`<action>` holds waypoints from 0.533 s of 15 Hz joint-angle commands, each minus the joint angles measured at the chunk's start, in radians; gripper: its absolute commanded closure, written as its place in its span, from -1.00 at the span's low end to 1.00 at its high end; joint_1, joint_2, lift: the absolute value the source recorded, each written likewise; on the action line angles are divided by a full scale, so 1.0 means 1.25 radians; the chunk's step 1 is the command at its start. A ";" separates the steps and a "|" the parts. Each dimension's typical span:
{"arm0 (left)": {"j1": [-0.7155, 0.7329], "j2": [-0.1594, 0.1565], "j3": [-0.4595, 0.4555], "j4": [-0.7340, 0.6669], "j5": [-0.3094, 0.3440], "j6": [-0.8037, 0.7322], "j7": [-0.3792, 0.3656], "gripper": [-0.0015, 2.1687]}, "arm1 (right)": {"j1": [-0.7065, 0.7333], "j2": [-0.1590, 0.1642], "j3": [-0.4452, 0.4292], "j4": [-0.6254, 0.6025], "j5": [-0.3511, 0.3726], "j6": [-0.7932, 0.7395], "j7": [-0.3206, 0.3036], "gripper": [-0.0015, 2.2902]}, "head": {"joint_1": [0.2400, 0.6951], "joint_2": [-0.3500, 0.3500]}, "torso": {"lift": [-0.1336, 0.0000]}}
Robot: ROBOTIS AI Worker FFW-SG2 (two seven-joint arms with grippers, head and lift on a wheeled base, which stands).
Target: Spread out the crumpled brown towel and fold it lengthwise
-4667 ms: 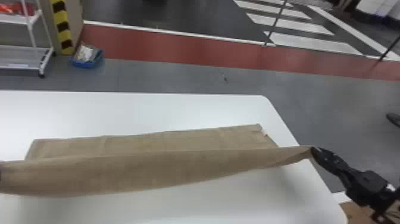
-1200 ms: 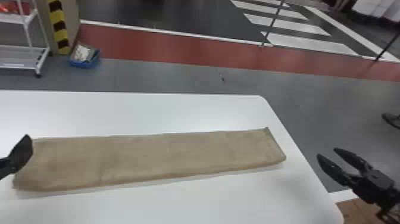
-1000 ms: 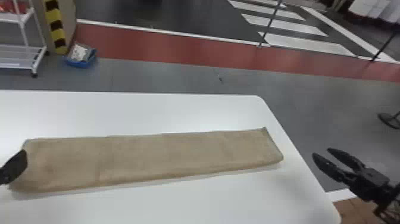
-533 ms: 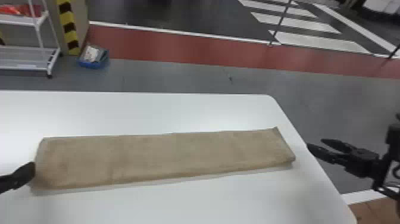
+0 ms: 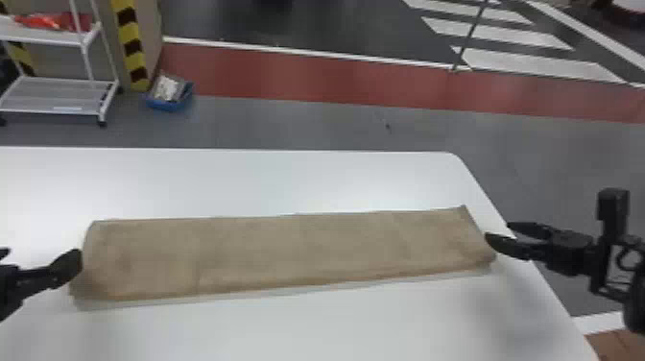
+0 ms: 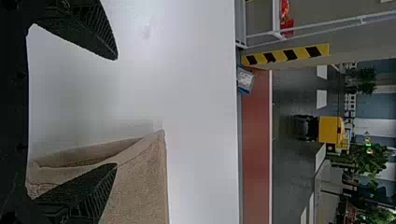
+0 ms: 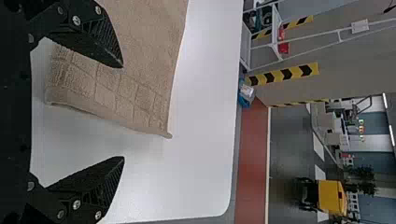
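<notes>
The brown towel (image 5: 288, 254) lies as a long folded strip across the white table, its left end slightly rounded. At that left end stands my left gripper (image 5: 38, 261), one finger by the towel's edge. In the left wrist view my left gripper (image 6: 116, 112) is open, with one finger over the towel (image 6: 140, 186) and bare table between the fingers. Beside the right end, over the table's edge, is my right gripper (image 5: 501, 233). The right wrist view has my right gripper (image 7: 123, 112) open, one finger above the corner of the towel (image 7: 126, 93); nothing is gripped.
The white table (image 5: 268, 182) extends behind and in front of the towel, with its right edge close to my right gripper. Beyond it, on the floor, are a white shelf cart (image 5: 57, 96) and a blue bin (image 5: 170, 93).
Both grippers released the towel, which settled flat into a strip. My right gripper then came left toward the towel's right end; my left gripper lowered beside the left end.
</notes>
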 commanded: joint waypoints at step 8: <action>-0.053 -0.001 -0.003 0.014 0.057 0.132 -0.054 -0.93 | -0.025 -0.020 0.002 0.012 -0.010 0.013 0.086 -0.81 | 1.00 -0.66 | -0.85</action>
